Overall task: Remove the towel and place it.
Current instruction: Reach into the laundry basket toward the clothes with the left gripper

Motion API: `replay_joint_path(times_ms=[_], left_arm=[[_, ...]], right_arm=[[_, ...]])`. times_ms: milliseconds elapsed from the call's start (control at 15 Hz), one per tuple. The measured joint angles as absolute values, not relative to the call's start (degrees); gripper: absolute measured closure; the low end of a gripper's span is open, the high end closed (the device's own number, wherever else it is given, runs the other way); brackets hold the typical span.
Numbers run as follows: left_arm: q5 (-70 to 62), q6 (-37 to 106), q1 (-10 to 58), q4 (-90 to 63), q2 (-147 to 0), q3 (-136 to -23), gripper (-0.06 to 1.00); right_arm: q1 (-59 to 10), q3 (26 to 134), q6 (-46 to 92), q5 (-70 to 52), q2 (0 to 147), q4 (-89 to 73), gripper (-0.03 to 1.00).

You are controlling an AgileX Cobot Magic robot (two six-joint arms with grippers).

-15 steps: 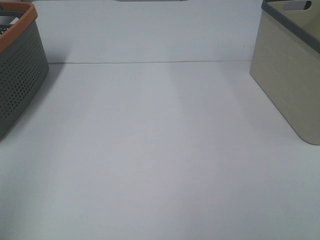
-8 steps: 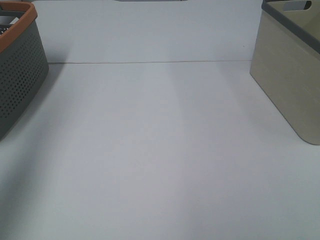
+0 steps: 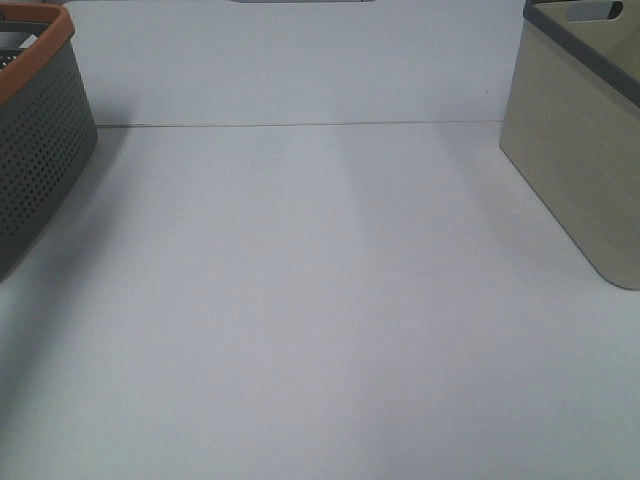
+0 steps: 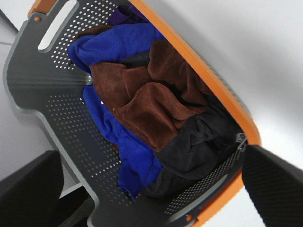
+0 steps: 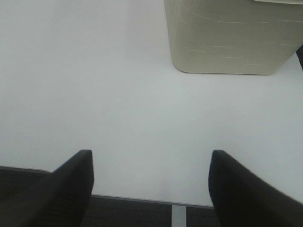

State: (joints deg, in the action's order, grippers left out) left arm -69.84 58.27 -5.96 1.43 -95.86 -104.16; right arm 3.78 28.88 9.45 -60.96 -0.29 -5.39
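Wide white tabletop (image 3: 320, 330) under soft, even light, a thin dark line (image 3: 300, 125) crossing the far side where a white backdrop (image 3: 300, 60) rises, grey perforated basket (image 3: 40, 160) far left, beige basket (image 3: 580, 170) far right, dark floor (image 5: 137, 213) past the near edge.

White table (image 3: 320, 300), grey perforated basket (image 3: 35, 150), beige basket (image 3: 580, 170)

Lab-style test setup: plain white table (image 3: 320, 320), grey basket (image 3: 40, 160), beige basket (image 3: 580, 170).
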Motion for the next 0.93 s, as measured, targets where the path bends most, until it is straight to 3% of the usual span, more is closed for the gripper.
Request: replay_joint_path(times_ms=[600,933], left_arm=[[-61.71,66.46,-16.67,2.52,-112.47,-107.83,-0.02],[-48.59,78.21,-16.96,1.55,-120.03,-107.83,0.06]], right_arm=[[3.78,28.88,9.45,-60.96,-0.29,-5.39,0.37],[3.78,28.88,9.45,-60.96,-0.29,-5.39,0.37]])
